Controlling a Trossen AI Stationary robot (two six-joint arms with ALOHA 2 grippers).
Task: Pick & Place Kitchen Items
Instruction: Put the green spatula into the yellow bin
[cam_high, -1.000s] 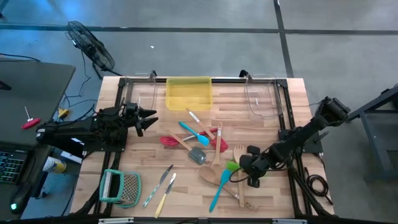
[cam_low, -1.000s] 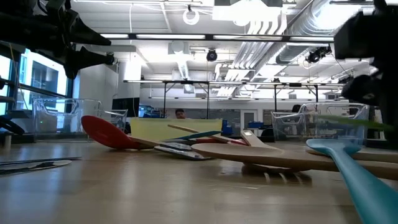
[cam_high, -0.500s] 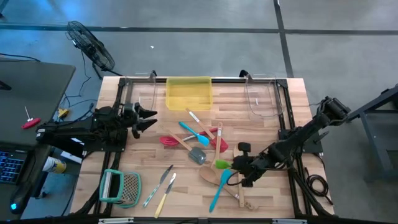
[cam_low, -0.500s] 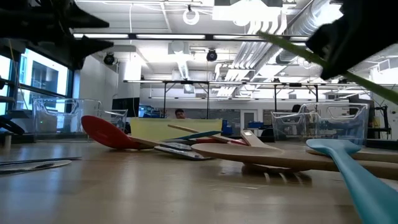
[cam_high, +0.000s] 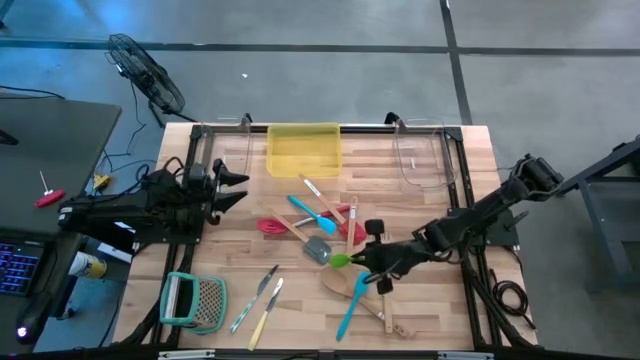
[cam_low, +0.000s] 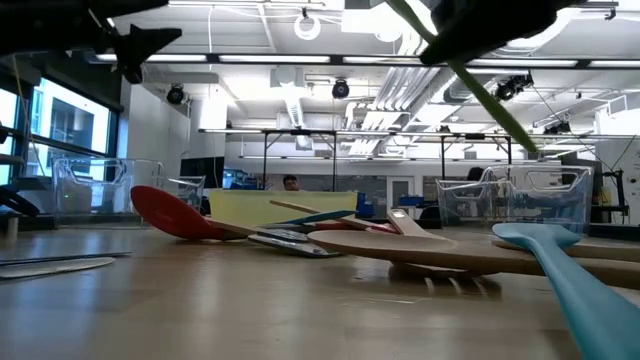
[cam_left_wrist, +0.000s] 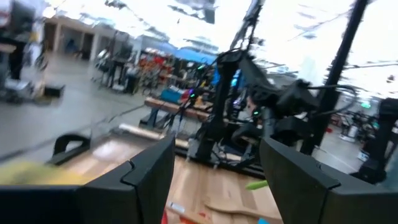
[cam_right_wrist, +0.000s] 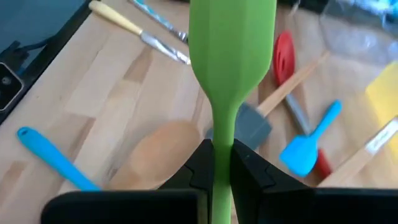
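Observation:
My right gripper (cam_high: 372, 262) is above the middle of the table, shut on a green spatula (cam_high: 342, 261) whose blade (cam_right_wrist: 233, 37) sticks out toward the table's left. Its handle shows as a slanting green bar in the low view (cam_low: 490, 95). Below it lies a heap of utensils: wooden spoons (cam_high: 345, 285), blue spatulas (cam_high: 352, 305), red spatulas (cam_high: 272, 226) and a grey spatula (cam_high: 318, 250). Two small knives (cam_high: 258, 300) lie near the front edge. My left gripper (cam_high: 228, 184) is open and empty, raised over the table's left side. My right gripper pinches the green spatula's neck (cam_right_wrist: 222, 134), just behind the blade, between its two fingers (cam_right_wrist: 200, 167). The fingers come from the table's right and lie along the spatula. The spatula is lifted clear of the heap and sits tilted.
A yellow bin (cam_high: 303, 150) stands at the far edge in the middle and a clear bin (cam_high: 420, 158) at the far right. A teal-framed grater (cam_high: 193, 300) lies at the near left. Bare wood shows between the heap and the left arm.
My right gripper has risen and gone toward the table's left with the green spatula, which has come up off the heap and now hangs clear above it. My left gripper has drawn back a little toward the left edge and risen.

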